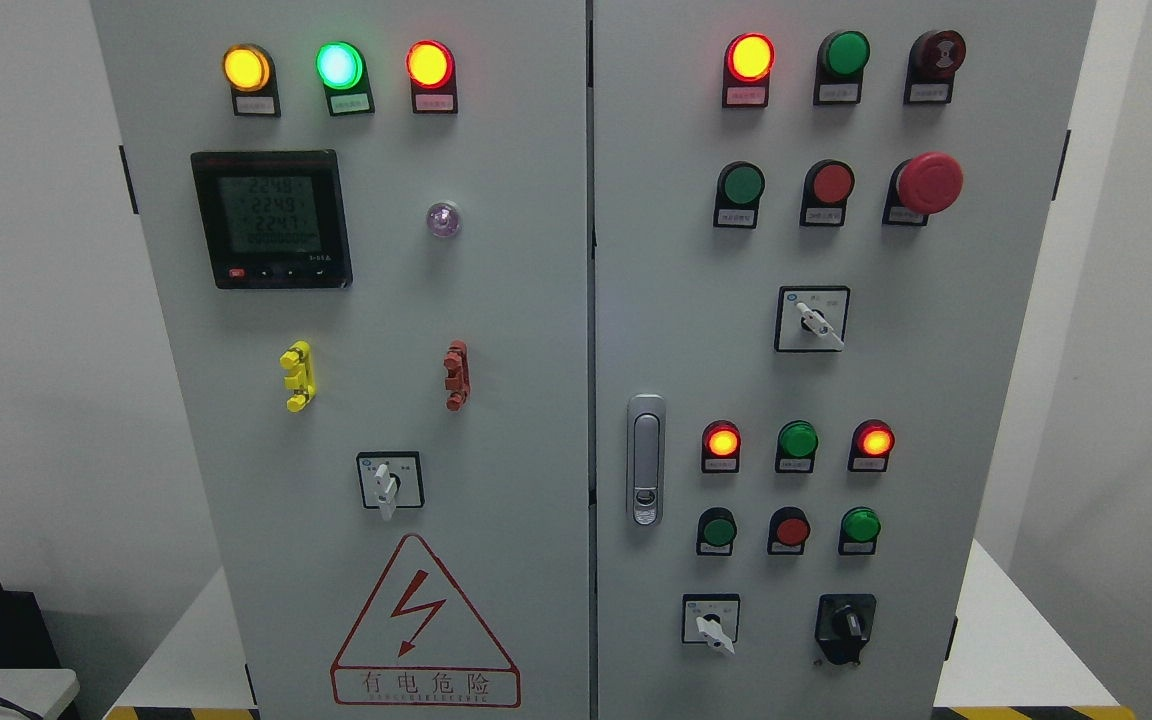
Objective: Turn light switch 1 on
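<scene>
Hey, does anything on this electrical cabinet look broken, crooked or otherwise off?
Nothing stands out. The cabinet doors sit closed and flush, the meter is lit, and the warning sticker lies flat. No robot hand is in view.

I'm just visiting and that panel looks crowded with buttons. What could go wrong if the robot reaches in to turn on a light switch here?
1. The labels under the buttons are too small to read, so it may pick the wrong one, such as the green pushbutton beside the red pushbutton.
2. The red emergency stop sticks out close by; a stray bump could trip it.
3. The rotary selector sits just below and could be knocked.
Neither hand is in view yet.
</scene>
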Tool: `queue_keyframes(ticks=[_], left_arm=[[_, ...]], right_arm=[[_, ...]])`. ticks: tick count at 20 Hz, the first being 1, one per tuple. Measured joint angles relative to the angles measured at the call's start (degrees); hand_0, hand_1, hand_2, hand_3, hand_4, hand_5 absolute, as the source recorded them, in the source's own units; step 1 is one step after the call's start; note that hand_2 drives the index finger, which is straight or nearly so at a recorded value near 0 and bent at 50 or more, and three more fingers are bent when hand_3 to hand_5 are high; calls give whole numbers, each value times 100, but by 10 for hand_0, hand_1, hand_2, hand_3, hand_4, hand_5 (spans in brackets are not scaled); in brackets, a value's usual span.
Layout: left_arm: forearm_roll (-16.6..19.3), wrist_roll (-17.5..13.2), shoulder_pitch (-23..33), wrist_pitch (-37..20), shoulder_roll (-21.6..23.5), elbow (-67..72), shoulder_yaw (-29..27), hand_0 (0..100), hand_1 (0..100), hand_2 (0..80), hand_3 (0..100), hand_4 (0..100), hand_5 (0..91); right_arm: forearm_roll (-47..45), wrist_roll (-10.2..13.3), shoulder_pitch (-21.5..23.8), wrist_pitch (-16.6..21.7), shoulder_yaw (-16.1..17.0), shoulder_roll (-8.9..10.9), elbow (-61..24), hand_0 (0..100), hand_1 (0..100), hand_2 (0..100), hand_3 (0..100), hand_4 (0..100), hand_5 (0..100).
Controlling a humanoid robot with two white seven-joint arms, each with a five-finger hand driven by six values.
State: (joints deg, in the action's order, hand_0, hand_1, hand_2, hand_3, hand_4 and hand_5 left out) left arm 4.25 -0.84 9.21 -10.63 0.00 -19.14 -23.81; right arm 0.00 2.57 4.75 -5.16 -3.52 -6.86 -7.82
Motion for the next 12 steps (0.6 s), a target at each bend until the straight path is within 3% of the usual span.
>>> queue_keyframes(ticks=[3, 8, 12], left_arm=[[3, -20, 119, -300, 0, -439, -295, 436, 0, 0, 219, 320, 5], [2, -57, 299, -922, -1, -1213, -731, 445, 0, 113, 315, 413, 60], [0, -73, 406, -1312, -1, -1872, -1030, 454, 0, 142, 356, 464, 113]], right_arm=[[0, 0, 0, 0, 0, 0, 0, 120, 389, 0, 0, 0, 0], [0, 0, 0, 0, 0, 0, 0, 120, 389, 0, 0, 0, 0], [0, 0, 0, 0, 0, 0, 0, 120, 389, 0, 0, 0, 0]])
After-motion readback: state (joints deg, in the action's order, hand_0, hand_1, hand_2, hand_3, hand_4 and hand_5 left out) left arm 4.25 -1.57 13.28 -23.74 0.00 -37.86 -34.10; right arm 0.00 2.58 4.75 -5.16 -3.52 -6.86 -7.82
